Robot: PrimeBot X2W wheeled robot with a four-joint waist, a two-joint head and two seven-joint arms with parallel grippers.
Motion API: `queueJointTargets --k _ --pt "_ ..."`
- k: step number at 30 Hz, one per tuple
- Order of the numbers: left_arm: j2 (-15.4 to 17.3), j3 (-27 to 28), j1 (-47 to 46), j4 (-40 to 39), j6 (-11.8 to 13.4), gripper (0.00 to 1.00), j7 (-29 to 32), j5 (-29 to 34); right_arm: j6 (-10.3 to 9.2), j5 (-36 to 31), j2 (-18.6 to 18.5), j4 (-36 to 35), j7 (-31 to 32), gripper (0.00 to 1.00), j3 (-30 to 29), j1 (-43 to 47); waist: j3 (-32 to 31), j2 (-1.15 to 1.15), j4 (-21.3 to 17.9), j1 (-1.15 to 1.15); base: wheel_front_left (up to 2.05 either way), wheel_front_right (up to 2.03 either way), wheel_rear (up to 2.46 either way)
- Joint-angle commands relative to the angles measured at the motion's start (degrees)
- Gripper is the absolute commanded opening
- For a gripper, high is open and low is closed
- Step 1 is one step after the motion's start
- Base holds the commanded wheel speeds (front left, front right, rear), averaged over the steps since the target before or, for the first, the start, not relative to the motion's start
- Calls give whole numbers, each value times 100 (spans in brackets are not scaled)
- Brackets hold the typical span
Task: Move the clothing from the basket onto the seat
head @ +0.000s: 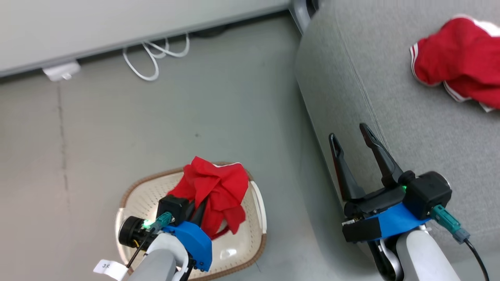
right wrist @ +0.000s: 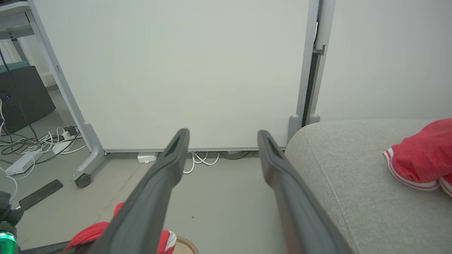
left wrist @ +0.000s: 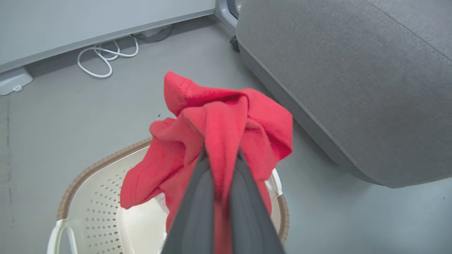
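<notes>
Now | left gripper (left wrist: 221, 152) clamped on red clothing (left wrist: 219, 116), basket (left wrist: 99, 164) below | right gripper (head: 348, 132) apart, seat (head: 390, 117) beside | grey floor (head: 195, 97) underneath

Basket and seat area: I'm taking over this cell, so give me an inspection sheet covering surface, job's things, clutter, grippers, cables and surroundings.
Surface: grey floor, a faint seam line along it.
Job's things: one red garment lies on the seat; second red garment hangs over the basket, not yet on the seat.
Clutter: dark flat slab on the floor, perhaps a phone.
Grippers: left gripper shut on the second red garment; right gripper open, empty, above the seat's edge.
Cables: white cable looped at the foot of the partition; white adapter box nearby.
Surroundings: the pale partition's frame stands on a caster.
</notes>
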Motion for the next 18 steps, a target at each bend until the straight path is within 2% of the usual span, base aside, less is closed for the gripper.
queueJointTargets --k 1,10,18 --pt "2 -54 71 -143 -11 0 -28 -72 3 16 -4 18 17 100 -19 136 -487 0 320 1 0 0 0" --pt "110 -343 156 -935 -12 0 -28 -265 3 -10 -4 49 196 100 -92 574 -1146 0 585 1 0 0 0" --pt "175 -674 -133 -1359 -13 0 15 -439 3 39 -4 37 313 100 -138 816 -1395 0 803 1 0 0 0"
